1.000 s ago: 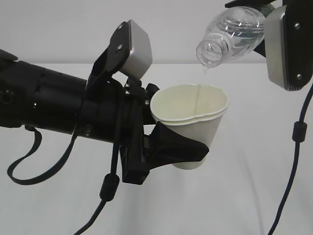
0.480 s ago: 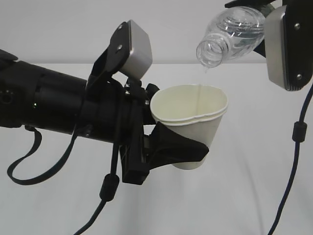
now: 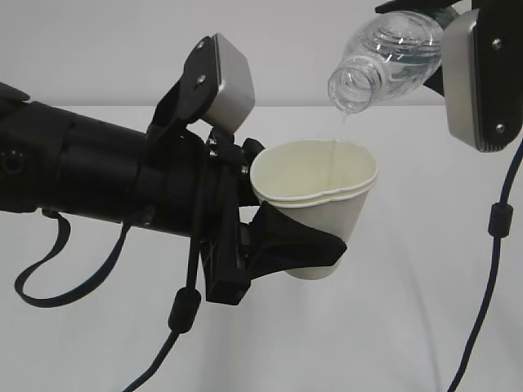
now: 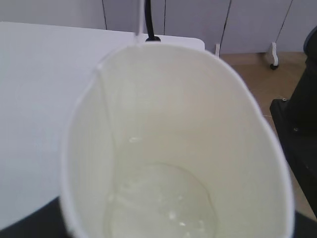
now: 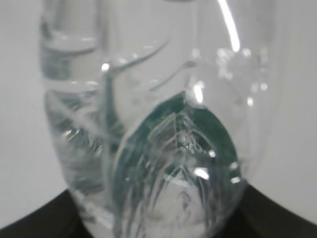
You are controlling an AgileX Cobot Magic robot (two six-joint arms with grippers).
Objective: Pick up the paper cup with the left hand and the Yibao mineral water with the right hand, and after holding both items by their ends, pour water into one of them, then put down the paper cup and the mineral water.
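Note:
The white paper cup [image 3: 319,208] is held up off the table, upright with a slight tilt. My left gripper [image 3: 323,233] is shut on its lower half, one black wedge finger [image 3: 306,245] across the front. Above and to the right, the Yibao mineral water [image 3: 384,57] is tipped with its open mouth down-left over the cup, and my right gripper [image 3: 437,53] is shut on its base end. A drop of water [image 3: 347,116] hangs at the mouth. In the left wrist view a shallow pool of water [image 4: 158,203] lies in the cup [image 4: 237,124]. The bottle [image 5: 148,99] with its green label [image 5: 213,134] fills the right wrist view.
White table [image 3: 409,327] lies below both arms. A black cable loop [image 3: 37,282] hangs under the left arm, and a thin cable [image 3: 494,237] drops from the right gripper. The left wrist view shows the table's far edge [image 4: 193,42], brown floor and a black stand [image 4: 302,129].
The thin stream from the bottle mouth has dwindled to a drip. The cup and left gripper have barely moved. The bottle holds its tilt.

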